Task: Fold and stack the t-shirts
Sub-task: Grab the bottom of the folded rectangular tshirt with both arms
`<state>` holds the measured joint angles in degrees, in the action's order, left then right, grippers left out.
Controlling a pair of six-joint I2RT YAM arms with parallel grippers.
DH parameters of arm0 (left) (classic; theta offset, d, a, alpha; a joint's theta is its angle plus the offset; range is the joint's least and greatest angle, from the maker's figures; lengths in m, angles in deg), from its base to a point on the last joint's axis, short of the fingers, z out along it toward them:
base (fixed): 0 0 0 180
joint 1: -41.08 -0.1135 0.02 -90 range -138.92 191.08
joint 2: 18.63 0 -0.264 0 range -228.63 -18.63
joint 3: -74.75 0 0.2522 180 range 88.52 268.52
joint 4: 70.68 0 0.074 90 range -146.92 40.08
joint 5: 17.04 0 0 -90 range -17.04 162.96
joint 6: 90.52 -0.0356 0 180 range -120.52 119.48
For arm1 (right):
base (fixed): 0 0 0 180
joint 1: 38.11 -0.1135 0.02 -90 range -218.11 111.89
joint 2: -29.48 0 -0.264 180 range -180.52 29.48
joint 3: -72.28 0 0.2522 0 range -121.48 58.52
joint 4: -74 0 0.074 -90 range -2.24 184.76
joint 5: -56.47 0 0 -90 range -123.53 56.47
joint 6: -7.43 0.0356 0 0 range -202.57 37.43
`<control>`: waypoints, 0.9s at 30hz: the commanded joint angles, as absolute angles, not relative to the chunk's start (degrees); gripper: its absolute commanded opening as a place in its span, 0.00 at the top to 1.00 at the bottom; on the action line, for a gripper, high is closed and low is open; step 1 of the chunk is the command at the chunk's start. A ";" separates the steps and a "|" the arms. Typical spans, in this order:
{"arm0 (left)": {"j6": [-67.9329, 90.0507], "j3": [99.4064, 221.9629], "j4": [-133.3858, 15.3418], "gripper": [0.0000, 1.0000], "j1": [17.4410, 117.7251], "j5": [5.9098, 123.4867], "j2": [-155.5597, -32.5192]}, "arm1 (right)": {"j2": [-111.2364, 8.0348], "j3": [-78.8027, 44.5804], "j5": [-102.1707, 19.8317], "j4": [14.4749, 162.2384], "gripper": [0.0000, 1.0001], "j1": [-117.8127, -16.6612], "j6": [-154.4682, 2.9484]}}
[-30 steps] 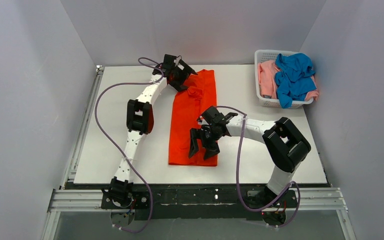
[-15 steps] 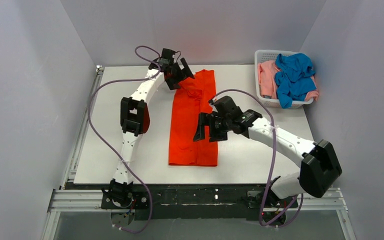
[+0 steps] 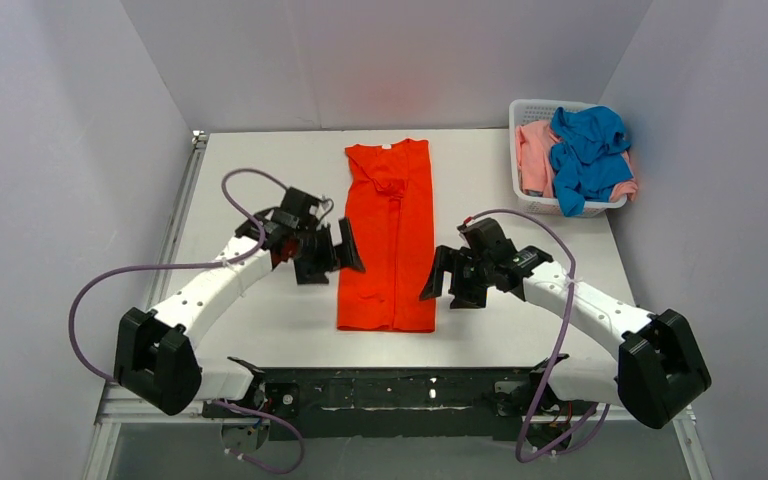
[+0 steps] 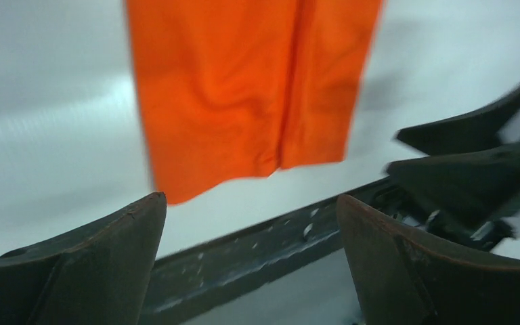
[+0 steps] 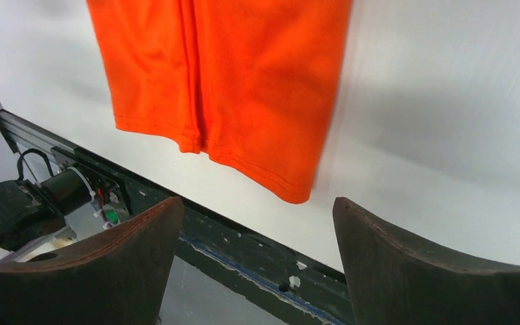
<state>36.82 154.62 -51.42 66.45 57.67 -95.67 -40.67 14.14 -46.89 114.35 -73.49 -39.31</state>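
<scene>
The orange-red t-shirt (image 3: pixel 390 240) lies flat on the white table as a long narrow strip, sides folded in, collar at the far end. My left gripper (image 3: pixel 326 255) hovers open and empty just left of its lower half. My right gripper (image 3: pixel 452 282) hovers open and empty just right of its lower half. The shirt's near hem shows in the left wrist view (image 4: pixel 244 95) and in the right wrist view (image 5: pixel 230 81). The blue t-shirt (image 3: pixel 587 152) and the pale pink t-shirt (image 3: pixel 534 150) lie bunched in the white basket (image 3: pixel 545 205).
The basket stands at the table's far right corner. The black metal rail (image 3: pixel 400 385) runs along the near edge, also in the right wrist view (image 5: pixel 257 254). Grey walls close in the left, back and right sides.
My left gripper moved from the shirt's collar end down to its lower left side. My right gripper moved off the shirt to its right side. The shirt's collar end now lies flatter.
</scene>
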 commanded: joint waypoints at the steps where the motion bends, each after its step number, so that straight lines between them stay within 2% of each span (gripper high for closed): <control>1: 41.72 139.84 -47.44 0.02 69.55 59.04 -93.53 | -40.37 17.40 -49.71 110.57 0.12 -73.62 -36.92; 5: 45.27 132.78 -51.03 0.05 71.25 58.83 -92.10 | -42.46 18.88 -50.90 108.09 0.14 -73.62 -35.23; 11: 46.93 128.41 -55.74 0.29 71.49 58.71 -94.77 | -45.42 19.97 -51.33 106.84 0.25 -73.62 -32.89; 21: 47.08 125.54 -59.35 0.54 71.48 58.59 -100.78 | -48.32 23.37 -53.68 103.58 0.38 -73.67 -29.25; 27: 48.32 123.19 -60.40 0.81 71.49 58.24 -100.89 | -50.92 22.85 -54.76 102.64 0.48 -74.30 -28.92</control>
